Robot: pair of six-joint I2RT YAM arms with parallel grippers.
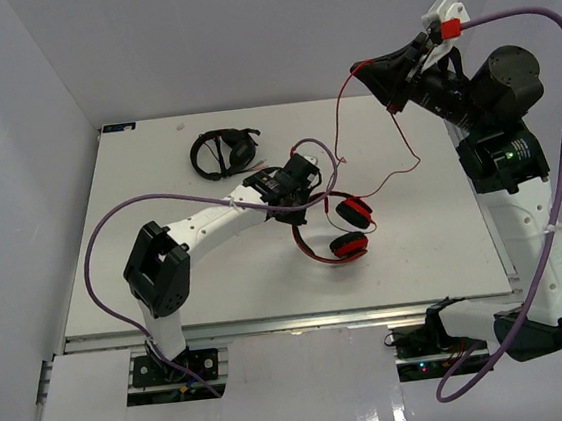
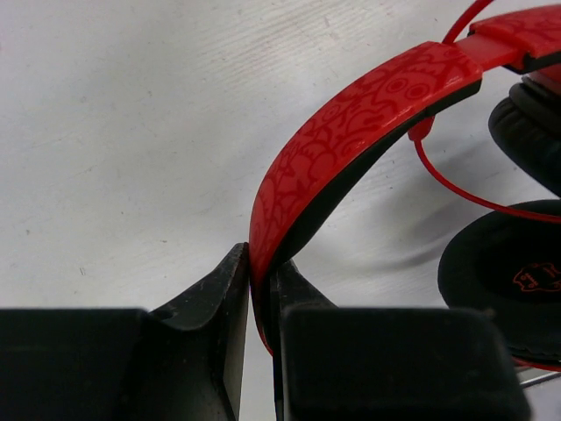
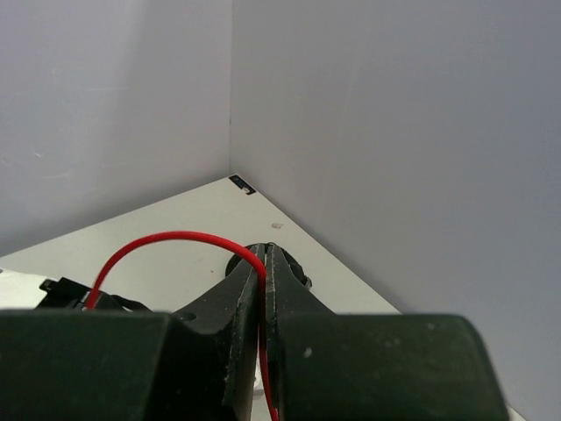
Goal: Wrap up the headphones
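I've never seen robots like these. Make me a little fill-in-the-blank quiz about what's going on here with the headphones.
1. The left hand is clamped on the ___ of the red headphones.
2. The right hand, held high above the table, pinches the thin red ___.
3. The second pair of headphones, lying untouched near the table's far edge, is ___ in colour.
Missing words: headband; cable; black.
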